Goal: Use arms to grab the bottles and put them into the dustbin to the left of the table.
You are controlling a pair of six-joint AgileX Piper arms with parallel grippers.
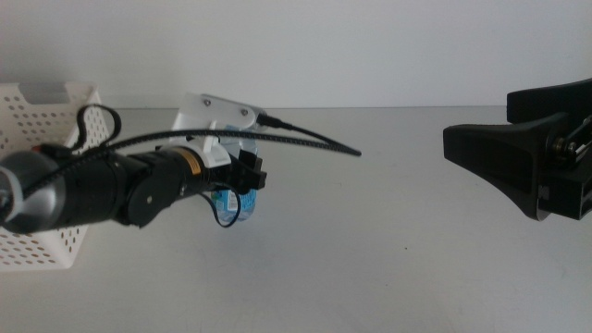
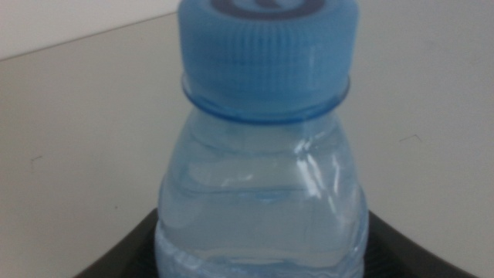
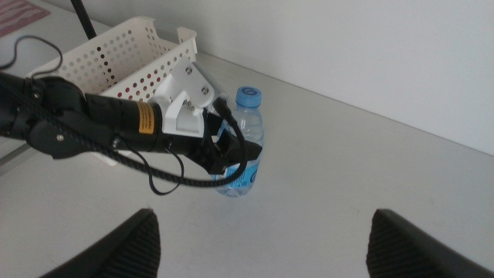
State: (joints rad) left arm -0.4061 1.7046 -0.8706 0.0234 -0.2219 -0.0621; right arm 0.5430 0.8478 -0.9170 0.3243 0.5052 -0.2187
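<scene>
The small clear water bottle [image 1: 233,207] with a blue cap is held just above the light-grey table [image 1: 388,268], just right of the dustbin. My left gripper [image 1: 244,181] reaches in from the left and is shut on the bottle's body. In the left wrist view the bottle [image 2: 262,193] fills the frame, with the dark jaws against its sides. The right wrist view shows the bottle [image 3: 252,133] upright in the left gripper [image 3: 225,154]. My right gripper [image 1: 518,157] hangs open and empty at the right edge, its jaws wide apart [image 3: 262,224]. The red can and the tea bottle are out of view.
The white perforated dustbin [image 1: 37,102] stands at the left edge of the table, behind and under the left arm; it also shows in the right wrist view [image 3: 116,62]. A thick black cable [image 1: 305,143] loops over the left arm. A pale wall runs behind the table.
</scene>
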